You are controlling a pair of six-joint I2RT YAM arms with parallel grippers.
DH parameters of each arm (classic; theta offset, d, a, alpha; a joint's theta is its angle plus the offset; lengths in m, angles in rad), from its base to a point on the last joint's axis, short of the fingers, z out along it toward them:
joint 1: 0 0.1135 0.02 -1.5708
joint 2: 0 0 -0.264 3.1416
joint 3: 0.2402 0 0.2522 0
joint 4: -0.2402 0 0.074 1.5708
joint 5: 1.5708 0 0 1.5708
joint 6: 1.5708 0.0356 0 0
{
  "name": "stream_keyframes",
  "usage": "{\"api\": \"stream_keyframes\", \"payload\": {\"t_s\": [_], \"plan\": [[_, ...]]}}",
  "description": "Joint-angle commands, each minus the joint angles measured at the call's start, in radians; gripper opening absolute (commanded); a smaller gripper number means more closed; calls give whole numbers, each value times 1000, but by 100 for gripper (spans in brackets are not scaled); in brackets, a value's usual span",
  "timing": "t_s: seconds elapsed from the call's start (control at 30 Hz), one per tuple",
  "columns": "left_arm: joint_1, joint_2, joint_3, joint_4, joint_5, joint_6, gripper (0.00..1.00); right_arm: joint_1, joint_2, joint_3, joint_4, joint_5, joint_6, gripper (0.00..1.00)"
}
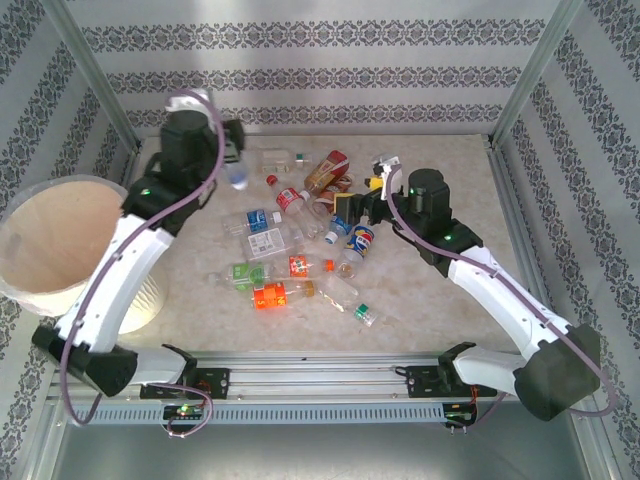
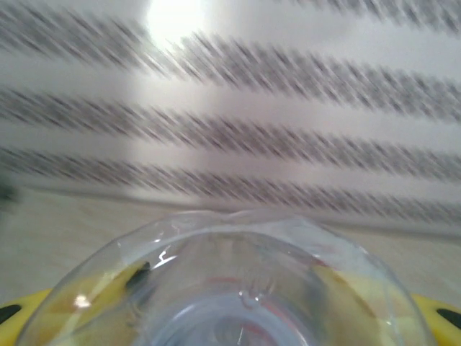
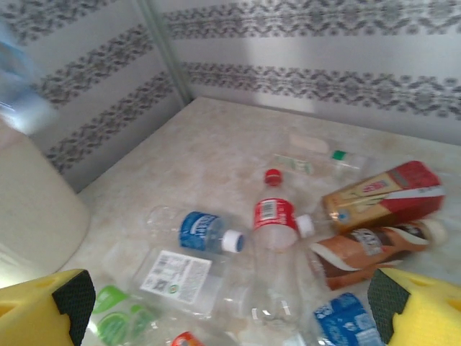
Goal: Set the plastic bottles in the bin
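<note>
left gripper (image 2: 230, 317) clamps a clear bottle (image 2: 230, 259) between its jaws; right gripper (image 3: 230, 299) gapes near loose bottles (image 3: 274, 216).

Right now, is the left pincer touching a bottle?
Touching. Left wrist view shows the clear bottle wedged between the left pincer's yellow fingers.

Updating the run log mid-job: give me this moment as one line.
left gripper: shut on clear bottle, not over bin | right gripper: open, empty, above bottle pile on table | task: unfinished

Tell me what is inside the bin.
The bin shows only bare pale inner wall. The left arm covers its right side, and its floor cannot be made out.
</note>
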Motion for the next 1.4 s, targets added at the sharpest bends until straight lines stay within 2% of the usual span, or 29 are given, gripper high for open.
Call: {"api": "stream_keyframes", "payload": {"t_s": [0.0, 0.1, 0.17, 0.33, 0.43, 0.53, 0.67, 1.03, 1.27, 1.37], "plan": [[14, -47, 81, -116, -381, 227, 58, -14, 17, -25, 22, 90, 26, 98], [40, -71, 95, -117, -536, 310, 58, -19, 34, -24, 25, 108, 46, 98], [103, -83, 86, -144, -572, 317, 57, -21, 44, -22, 25, 113, 54, 98], [331, -119, 56, -266, -400, 175, 56, -27, 59, -10, 16, 117, 57, 98], [427, -139, 8, -288, -335, 110, 56, -30, 64, -12, 16, 117, 59, 98], [507, -142, -30, -346, -199, 11, 56, -31, 73, -13, 14, 117, 66, 98], [538, -142, -88, -364, -139, -48, 56, -31, 79, -12, 12, 113, 70, 98], [569, -107, -143, -273, 162, -142, 56, -34, 82, -12, 4, 120, 71, 98], [592, -68, -174, -246, 179, -170, 56, -35, 79, -12, -1, 121, 73, 98], [625, -64, -211, -226, 235, -203, 57, -36, 77, -14, -1, 124, 73, 98]]}}
